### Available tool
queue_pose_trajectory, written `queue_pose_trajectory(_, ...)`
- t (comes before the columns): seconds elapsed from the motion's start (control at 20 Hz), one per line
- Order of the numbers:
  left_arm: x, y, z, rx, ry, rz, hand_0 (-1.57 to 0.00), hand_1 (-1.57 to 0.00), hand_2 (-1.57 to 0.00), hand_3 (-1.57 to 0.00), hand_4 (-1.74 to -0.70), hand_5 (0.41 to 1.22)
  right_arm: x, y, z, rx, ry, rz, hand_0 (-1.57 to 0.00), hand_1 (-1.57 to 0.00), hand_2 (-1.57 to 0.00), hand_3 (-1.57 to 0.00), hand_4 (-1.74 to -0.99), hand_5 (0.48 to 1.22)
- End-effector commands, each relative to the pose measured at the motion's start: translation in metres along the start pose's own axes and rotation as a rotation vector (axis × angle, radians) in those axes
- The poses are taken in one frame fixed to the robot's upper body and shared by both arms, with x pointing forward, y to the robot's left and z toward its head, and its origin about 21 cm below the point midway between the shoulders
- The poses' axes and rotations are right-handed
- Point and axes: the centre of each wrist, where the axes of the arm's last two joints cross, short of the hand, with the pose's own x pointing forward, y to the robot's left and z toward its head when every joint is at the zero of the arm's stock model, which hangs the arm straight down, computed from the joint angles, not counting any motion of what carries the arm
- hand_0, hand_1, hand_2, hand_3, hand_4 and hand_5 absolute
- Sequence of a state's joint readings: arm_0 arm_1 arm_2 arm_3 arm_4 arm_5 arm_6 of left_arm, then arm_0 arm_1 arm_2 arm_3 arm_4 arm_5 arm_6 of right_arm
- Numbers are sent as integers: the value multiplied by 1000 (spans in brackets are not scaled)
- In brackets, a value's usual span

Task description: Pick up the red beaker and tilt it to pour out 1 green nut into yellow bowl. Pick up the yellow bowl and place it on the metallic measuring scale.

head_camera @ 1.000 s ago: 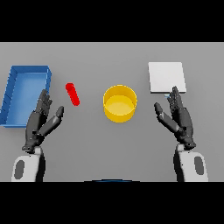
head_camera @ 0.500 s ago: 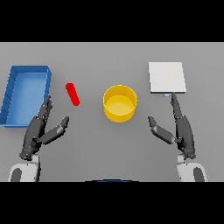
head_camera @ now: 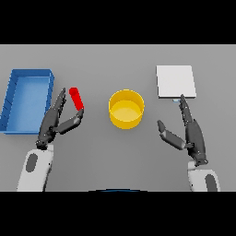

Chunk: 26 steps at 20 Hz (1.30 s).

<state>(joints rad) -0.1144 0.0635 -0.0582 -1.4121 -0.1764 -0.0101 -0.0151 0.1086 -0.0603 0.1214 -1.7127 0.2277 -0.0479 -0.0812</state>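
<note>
Small red cylindrical beaker [head_camera: 76, 98] standing on the grey table [head_camera: 115, 152], between blue tray [head_camera: 25, 99] and round yellow bowl [head_camera: 126, 108]. Left hand [head_camera: 55, 120] open beside it, likely for grasping. Right hand [head_camera: 188, 130] open near flat metallic scale [head_camera: 175, 81].

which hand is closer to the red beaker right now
Left. The left hand sits right beside the red beaker, its thumb just under it. The right hand is far across the table, beyond the yellow bowl.
</note>
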Motion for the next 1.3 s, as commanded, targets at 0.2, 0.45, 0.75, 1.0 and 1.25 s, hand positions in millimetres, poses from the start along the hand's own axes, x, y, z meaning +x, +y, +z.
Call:
queue_pose_trajectory(0.2,-4,0,-27,-4,6,-9,1,1,1,1,-1276,680,-5,-2,4,-9,18,20,1,1,1,1,-1267,635)
queue_pose_trajectory(0.45,-6,-9,-45,-19,3,-30,1,1,1,1,-1298,691,0,-4,3,-11,-5,16,1,1,1,1,-1272,644)
queue_pose_trajectory(0.75,-2,-12,-66,-21,28,-24,1,1,1,1,-1289,683,-4,0,3,-9,18,6,1,1,1,1,-1265,638)
queue_pose_trajectory(1.0,-4,-16,-75,-35,-1,15,1,1,1,1,-1335,698,-5,-6,2,-24,14,15,1,1,1,1,-1263,640)
queue_pose_trajectory(1.25,-5,-24,-80,20,7,89,-441,-481,-523,-547,-1448,871,-3,-7,9,-28,-5,26,1,1,1,1,-1257,645)
